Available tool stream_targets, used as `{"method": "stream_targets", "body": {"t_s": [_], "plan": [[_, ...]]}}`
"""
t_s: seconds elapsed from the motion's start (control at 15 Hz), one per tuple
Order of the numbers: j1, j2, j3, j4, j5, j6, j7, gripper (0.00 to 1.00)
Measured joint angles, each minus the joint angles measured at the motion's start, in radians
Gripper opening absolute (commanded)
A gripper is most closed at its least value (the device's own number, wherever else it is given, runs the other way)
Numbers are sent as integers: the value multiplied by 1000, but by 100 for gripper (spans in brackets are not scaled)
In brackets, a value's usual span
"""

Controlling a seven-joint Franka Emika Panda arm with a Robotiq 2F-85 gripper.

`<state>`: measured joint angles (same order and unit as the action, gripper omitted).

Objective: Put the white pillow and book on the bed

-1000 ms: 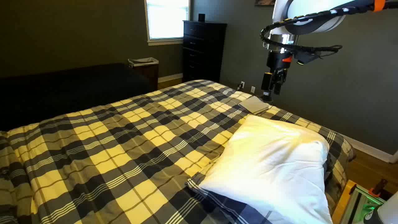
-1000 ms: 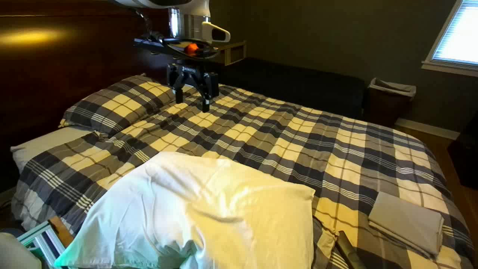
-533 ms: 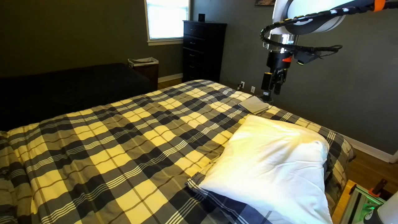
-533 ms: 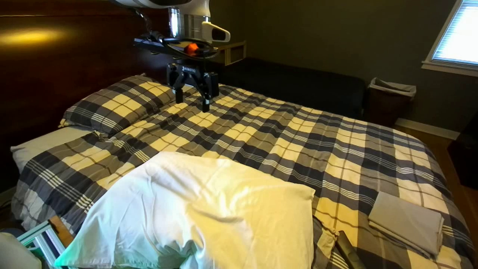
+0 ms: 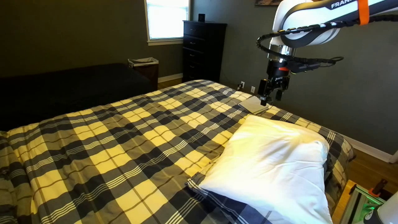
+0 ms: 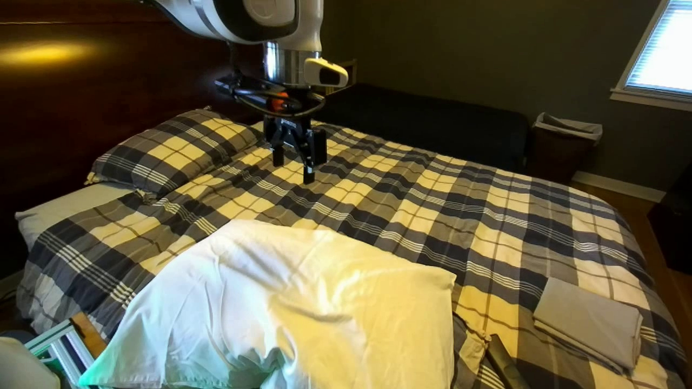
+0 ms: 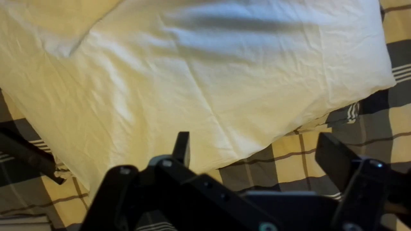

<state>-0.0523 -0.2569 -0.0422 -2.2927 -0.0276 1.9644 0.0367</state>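
A: How far along can the task be judged?

B: Close to finished. Nearest, at the bottom of the frame in an exterior view, the white pillow [image 6: 313, 302] is carried on the plaid bed surface [image 6: 465, 205]. At lower right the book [image 6: 589, 324] is likewise supported. Farther off, left of centre and higher up, the pincer [image 6: 293, 166] is held above the surface, its jaws apart and nothing gripped.

A: Is anything left?

B: No placing, it would seem; the pillow might at most be straightened.

A: And what cannot be made out?

B: The pillow's near edge is cut off, so any overhang cannot be told. Its underside is hidden; a second pillow beneath is hinted at by a plaid edge [image 5: 227, 203], lower centre of an exterior view. Farthest back, the dark shape [image 6: 427, 127] behind the surface is lost in shadow.
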Motion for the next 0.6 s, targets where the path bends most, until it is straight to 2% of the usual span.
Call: {"method": "stream_targets", "body": {"t_s": [0.4, 0.6], "plan": [[-40, 82, 1, -115, -33, 306, 252, 100], [-43, 151, 4, -148, -63, 391, 349, 100]]}}
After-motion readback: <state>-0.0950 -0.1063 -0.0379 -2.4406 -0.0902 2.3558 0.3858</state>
